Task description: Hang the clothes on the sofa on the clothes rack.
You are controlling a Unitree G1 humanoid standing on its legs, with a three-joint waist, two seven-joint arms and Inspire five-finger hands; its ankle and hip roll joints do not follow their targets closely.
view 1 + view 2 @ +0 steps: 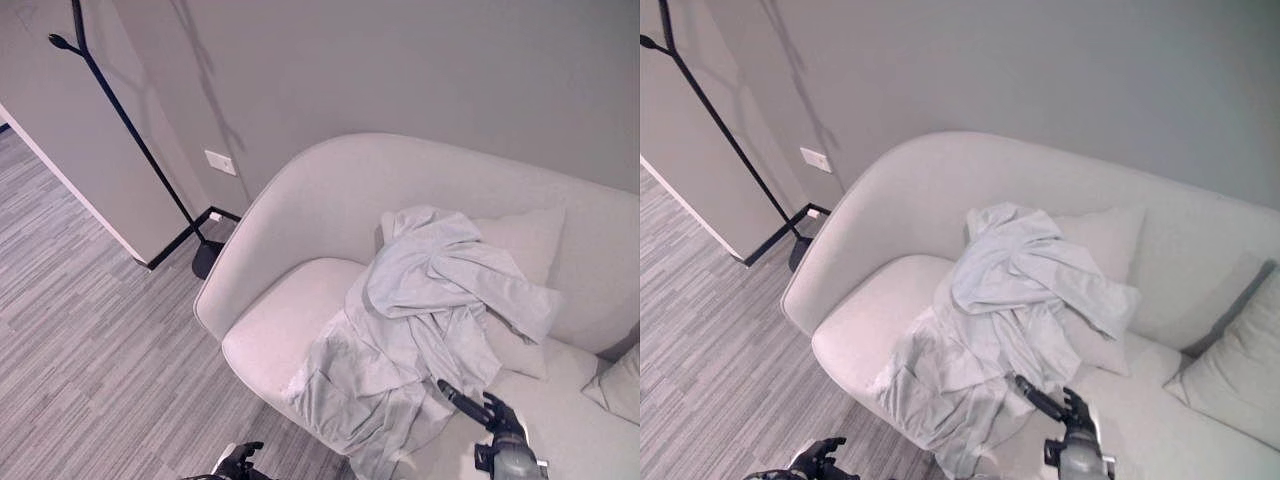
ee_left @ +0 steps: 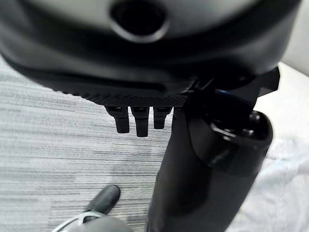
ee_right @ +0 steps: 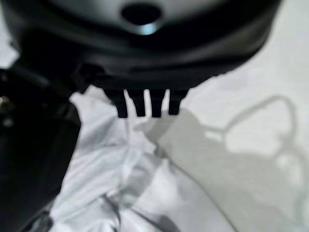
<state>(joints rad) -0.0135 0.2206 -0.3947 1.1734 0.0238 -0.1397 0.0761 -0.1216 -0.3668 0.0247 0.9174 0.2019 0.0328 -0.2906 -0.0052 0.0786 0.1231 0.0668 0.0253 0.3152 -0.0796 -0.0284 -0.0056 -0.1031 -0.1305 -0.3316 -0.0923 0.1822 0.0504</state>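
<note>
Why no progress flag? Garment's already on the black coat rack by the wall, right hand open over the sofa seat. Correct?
Not quite. The left eye view shows the pale grey garment lying crumpled on the sofa, draped over a cushion; the black coat rack by the wall carries nothing on the part in view. The rest holds: the right hand is open over the sofa seat, at the garment's edge.

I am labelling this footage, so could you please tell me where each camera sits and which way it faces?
Left eye, head: down at sofa, clothes, clothes rack; right hand shows.
Right eye: same scene alongside; left hand shows.
Left wrist: along its fingers to floor.
Right wrist: along its fingers onto the clothes, shared with the eyes.
</note>
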